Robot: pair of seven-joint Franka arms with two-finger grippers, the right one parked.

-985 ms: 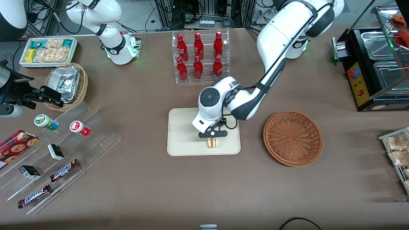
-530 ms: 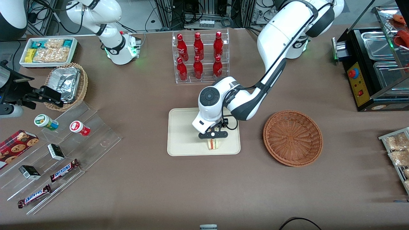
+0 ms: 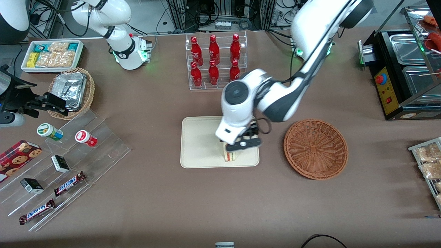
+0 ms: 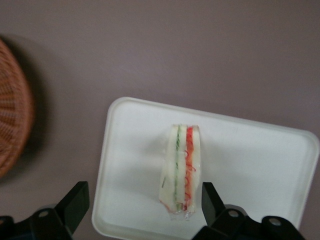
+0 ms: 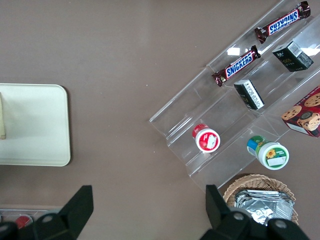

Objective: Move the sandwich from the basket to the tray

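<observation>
One layered sandwich [image 4: 181,171] on smooth tray [image 4: 260,150], pincer [image 4: 142,210] spread above.

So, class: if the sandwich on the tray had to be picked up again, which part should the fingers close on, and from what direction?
Grip the two flat bread faces of the sandwich, coming straight down from above. It stands on edge on the tray with its filling stripes facing up, so the faces are exposed. The open gripper hangs above it, a finger on either side.
</observation>
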